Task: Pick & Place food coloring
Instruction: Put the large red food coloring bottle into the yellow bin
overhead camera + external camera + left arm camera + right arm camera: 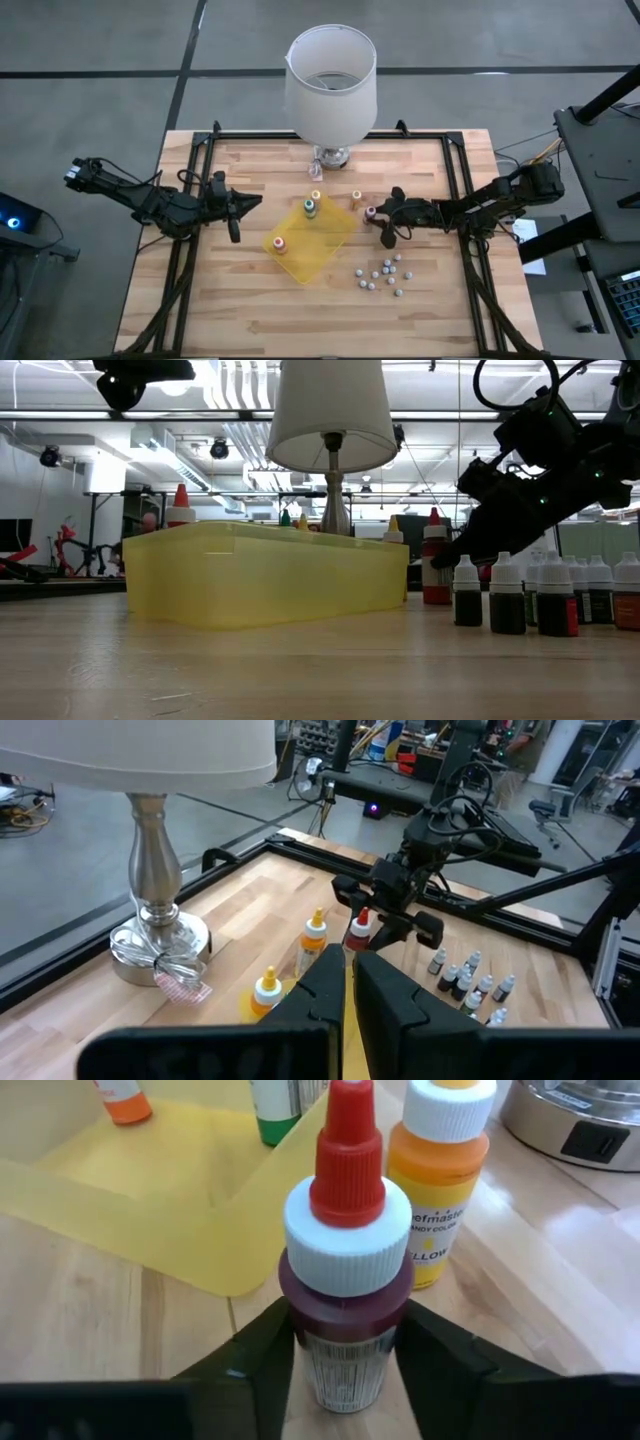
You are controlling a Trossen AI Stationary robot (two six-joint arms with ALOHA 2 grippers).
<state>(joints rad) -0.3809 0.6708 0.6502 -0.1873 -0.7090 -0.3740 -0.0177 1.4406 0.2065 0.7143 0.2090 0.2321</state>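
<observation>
**Gripper clamps red-capped dye bottle beside yellow tray**

Fingers of the right gripper (345, 1350) press against both sides of a small dark-red food coloring bottle with a white collar and red pointed cap (346, 1270), which stands upright on the pale wooden table (250, 300) just off the right edge of the flat translucent yellow square tray (325, 245). Just beside it stands a second bottle of orange-yellow liquid with a white cap (440, 1190), its label reading "YELLOW".

Seen from above, a green-capped bottle (310, 207) and a red-capped bottle (281, 244) stand on the tray, and a yellow-capped bottle (316, 196) stands at its far corner. A loose cluster of small dark dropper bottles with white caps (381, 273) sits on the table to the right of the tray, nearer the front edge.

A table lamp with a white shade and silver base (331, 85) stands at the table's far edge.

The left gripper (346, 982) hovers to the left of the tray, well apart from the bottles, its dark fingers pressed nearly together with nothing between them.
</observation>
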